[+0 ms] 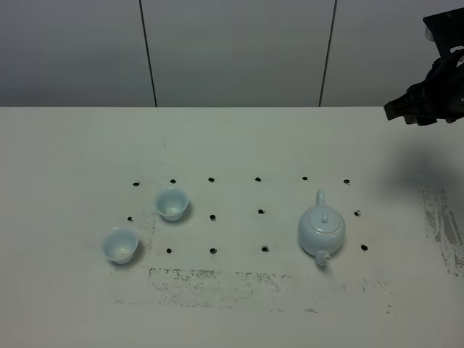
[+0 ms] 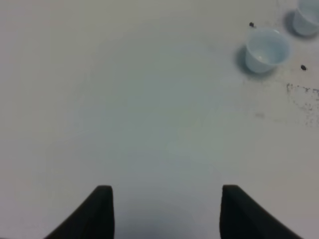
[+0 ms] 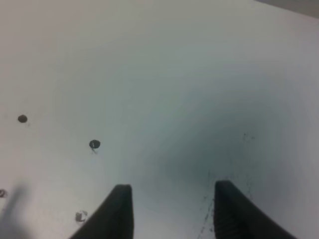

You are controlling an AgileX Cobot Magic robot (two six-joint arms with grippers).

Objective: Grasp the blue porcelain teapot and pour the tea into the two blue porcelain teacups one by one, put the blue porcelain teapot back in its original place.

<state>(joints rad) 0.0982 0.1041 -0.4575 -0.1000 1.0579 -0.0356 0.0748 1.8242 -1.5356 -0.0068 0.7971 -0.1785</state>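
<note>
Matte white table [image 1: 232,145], perhaps scuffed, glossy round teapot [image 1: 321,230], two bowl-shaped teacups [image 1: 172,203] [image 1: 120,244]

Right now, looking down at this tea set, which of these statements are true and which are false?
1. The blue porcelain teapot has its lid on. True.
2. The two teacups touch each other. False: the far teacup and the near teacup stand apart.
3. A pincer holds the teapot. False: nothing touches it; the right pincer is open and empty above the table.
4. The teapot's spout points toward the table's near edge. True.
</note>
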